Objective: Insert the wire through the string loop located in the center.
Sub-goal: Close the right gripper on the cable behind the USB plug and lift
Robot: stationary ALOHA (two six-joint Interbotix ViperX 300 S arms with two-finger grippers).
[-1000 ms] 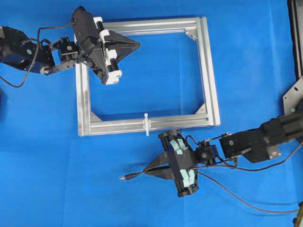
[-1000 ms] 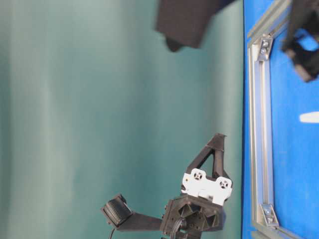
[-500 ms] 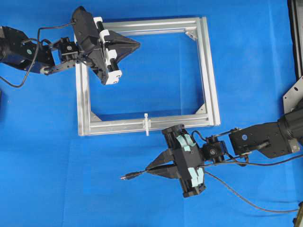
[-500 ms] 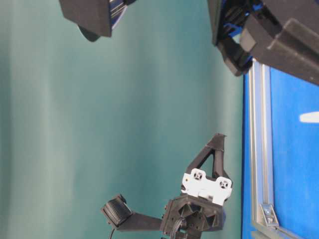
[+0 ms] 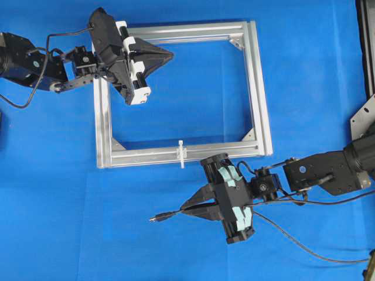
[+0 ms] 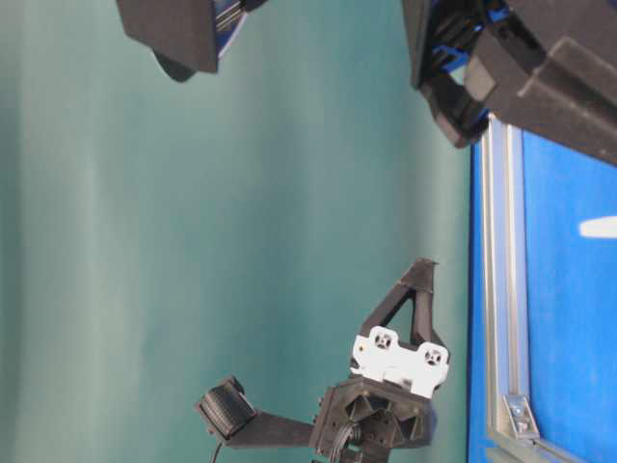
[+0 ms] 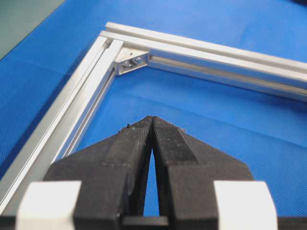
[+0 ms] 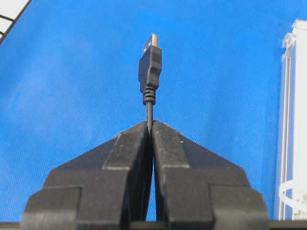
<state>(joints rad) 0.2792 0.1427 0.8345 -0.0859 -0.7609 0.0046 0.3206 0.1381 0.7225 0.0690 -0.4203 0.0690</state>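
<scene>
Overhead: my right gripper [image 5: 188, 209] jaws pinch the wire [image 5: 170, 215] behind its plug, below the frame [image 5: 258, 88]; string loop [image 5: 181, 153] nearby. Left gripper [image 5: 167, 55] clenched, empty. Right wrist: wire [image 8: 149, 72] light, straight; grip close.

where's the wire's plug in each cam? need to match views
Overhead: plug lower centre, left of the right gripper, below the frame.
Table-level: not in view.
Left wrist: not in view.
Right wrist: plug upper centre, sticking out past the shut fingertips.
Shared landmark: silver frame, at right edge in right wrist.
</scene>
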